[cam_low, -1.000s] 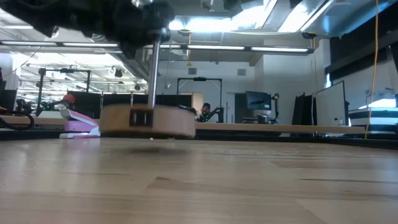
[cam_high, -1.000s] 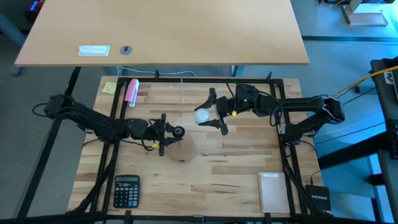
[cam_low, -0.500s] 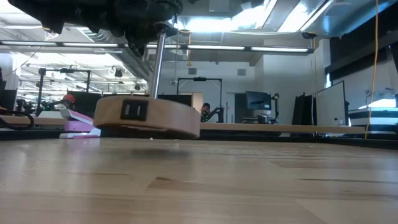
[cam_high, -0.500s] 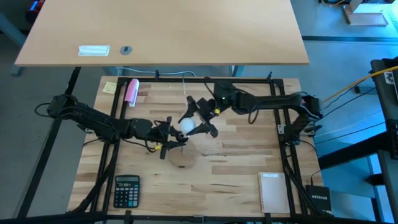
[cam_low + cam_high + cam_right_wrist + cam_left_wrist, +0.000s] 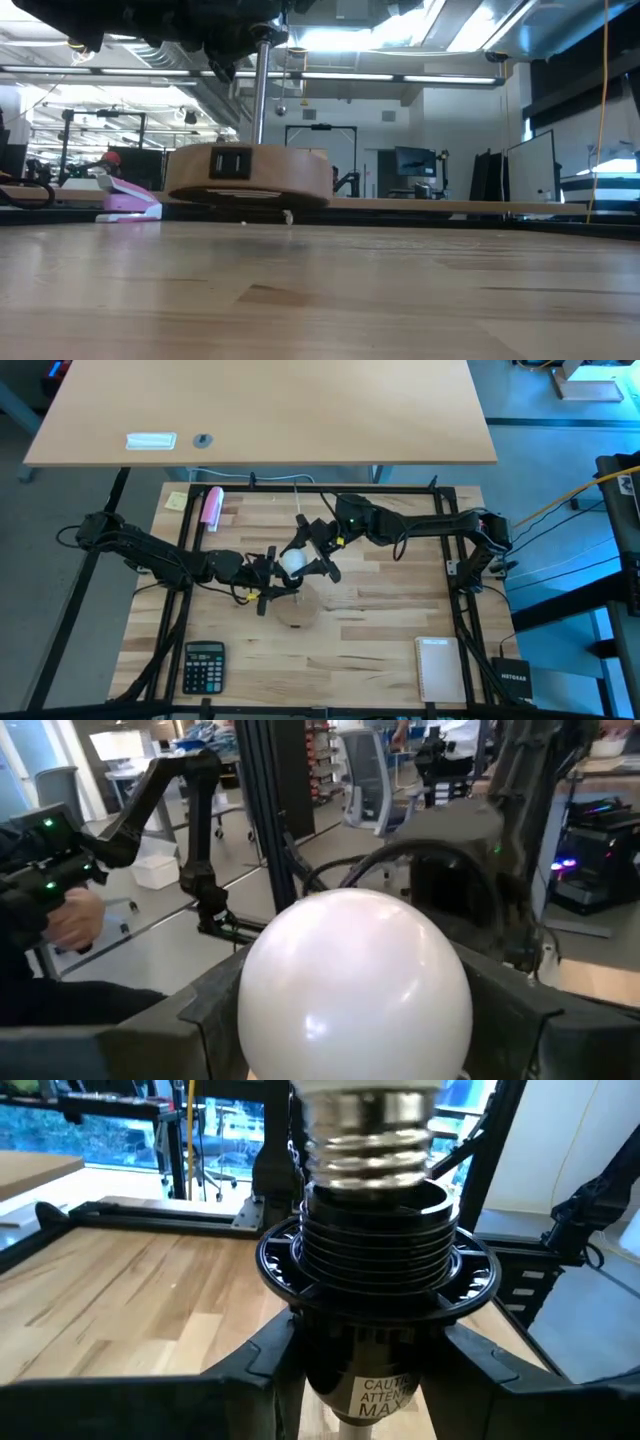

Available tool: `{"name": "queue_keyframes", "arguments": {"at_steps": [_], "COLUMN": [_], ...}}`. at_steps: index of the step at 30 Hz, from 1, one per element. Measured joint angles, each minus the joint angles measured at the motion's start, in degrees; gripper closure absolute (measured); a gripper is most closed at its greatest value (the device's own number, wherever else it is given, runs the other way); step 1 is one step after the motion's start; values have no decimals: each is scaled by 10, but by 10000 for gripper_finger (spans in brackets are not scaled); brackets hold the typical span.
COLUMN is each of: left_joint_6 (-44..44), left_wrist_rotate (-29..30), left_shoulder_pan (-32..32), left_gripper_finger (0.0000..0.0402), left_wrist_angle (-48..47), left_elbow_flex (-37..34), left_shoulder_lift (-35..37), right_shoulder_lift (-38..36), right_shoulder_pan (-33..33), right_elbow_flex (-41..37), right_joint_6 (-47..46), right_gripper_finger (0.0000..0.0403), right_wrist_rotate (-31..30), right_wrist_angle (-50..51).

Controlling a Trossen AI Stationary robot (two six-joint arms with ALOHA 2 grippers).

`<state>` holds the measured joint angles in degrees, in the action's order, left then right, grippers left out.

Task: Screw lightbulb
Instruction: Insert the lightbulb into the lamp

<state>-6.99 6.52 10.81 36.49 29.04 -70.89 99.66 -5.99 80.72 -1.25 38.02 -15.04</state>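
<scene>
The white lightbulb [image 5: 292, 562] is in my right gripper [image 5: 308, 557] above the table's middle. In the right wrist view its round dome [image 5: 355, 985] fills the space between the fingers. My left gripper [image 5: 268, 585] is shut on the black socket [image 5: 375, 1270]. The socket tops a thin metal stem [image 5: 262, 95] on a round wooden disc base [image 5: 248, 185]. The bulb's silvery screw base [image 5: 368, 1140] stands in line with the socket's mouth, its lower end at the rim. My left gripper pinches the socket's black body below its ribbed collar [image 5: 350, 1370], one finger on each side. It comes from the table's left. The stem and wooden disc hang below, the disc clear of the table. My right gripper pinches the bulb's white dome at its widest part [image 5: 255, 1010] between its two fingers [image 5: 510, 1010]. It comes from the table's far right. The bulb is lifted clear, its screw base pointing away from the gripper into the socket's mouth.
A calculator [image 5: 204, 665] lies at the near left and a notebook [image 5: 440, 668] at the near right. A pink object [image 5: 212, 507] and a yellow note [image 5: 176, 500] lie at the far left. Black frame rails [image 5: 455, 560] border the table.
My right gripper has carried the bulb toward the table's left and a little nearer, from apart to the socket's mouth. The lamp in my left gripper has tipped and come level again, its wooden disc now a little higher above the table.
</scene>
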Motion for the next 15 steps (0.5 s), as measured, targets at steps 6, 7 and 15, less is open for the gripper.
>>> {"name": "queue_keyframes", "arguments": {"at_steps": [6, 7, 15], "left_joint_6": [-7, -8, -27], "left_wrist_rotate": [31, 33, 115], "left_shoulder_pan": [0, 0, 6], "left_gripper_finger": [264, 264, 264], "left_wrist_angle": [-5, -5, -14], "left_elbow_flex": [-1, -1, -1], "left_shoulder_lift": [1, 3, 14], "right_shoulder_lift": [7, 7, 6], "right_shoulder_pan": [7, 7, 8], "right_elbow_flex": [0, 0, 1], "right_joint_6": [14, 18, 27], "right_gripper_finger": [141, 141, 141], "right_wrist_rotate": [-25, -33, -106], "right_wrist_angle": [29, 32, 46]}}
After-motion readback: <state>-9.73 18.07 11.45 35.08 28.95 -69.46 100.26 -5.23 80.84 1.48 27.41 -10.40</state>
